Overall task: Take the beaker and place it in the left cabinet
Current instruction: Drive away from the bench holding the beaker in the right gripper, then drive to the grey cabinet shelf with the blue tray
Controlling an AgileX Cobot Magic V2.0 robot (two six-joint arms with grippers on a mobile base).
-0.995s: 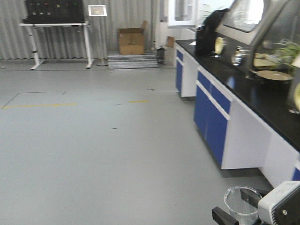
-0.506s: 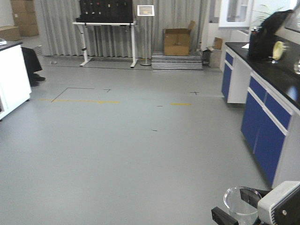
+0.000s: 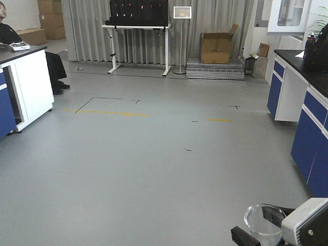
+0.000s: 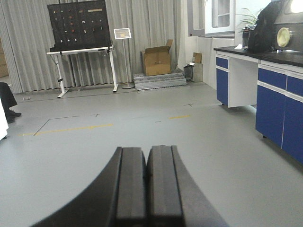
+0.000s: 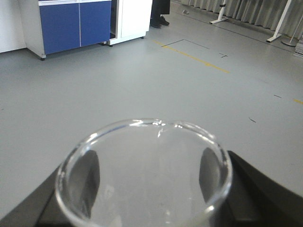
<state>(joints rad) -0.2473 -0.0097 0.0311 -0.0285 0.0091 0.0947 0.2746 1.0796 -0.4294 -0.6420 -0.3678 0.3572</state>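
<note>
Grips the beaker (image 3: 264,223) upright between the fingers of the right gripper (image 3: 266,228), lower right of the front frame, same spot as a second ago. Keeps the left gripper (image 4: 146,189) pressed fully together at bottom centre of its wrist frame, holding nothing. Shows the room slid rightward since: blue bench (image 3: 309,134) now at the right edge, white counter (image 3: 33,82) and seated person (image 3: 6,33) newly at upper left.

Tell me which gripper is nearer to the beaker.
Right. The right gripper is clamped on the beaker, gripping it from both sides. The left gripper is shut and empty, facing open floor with no beaker in its view.
</note>
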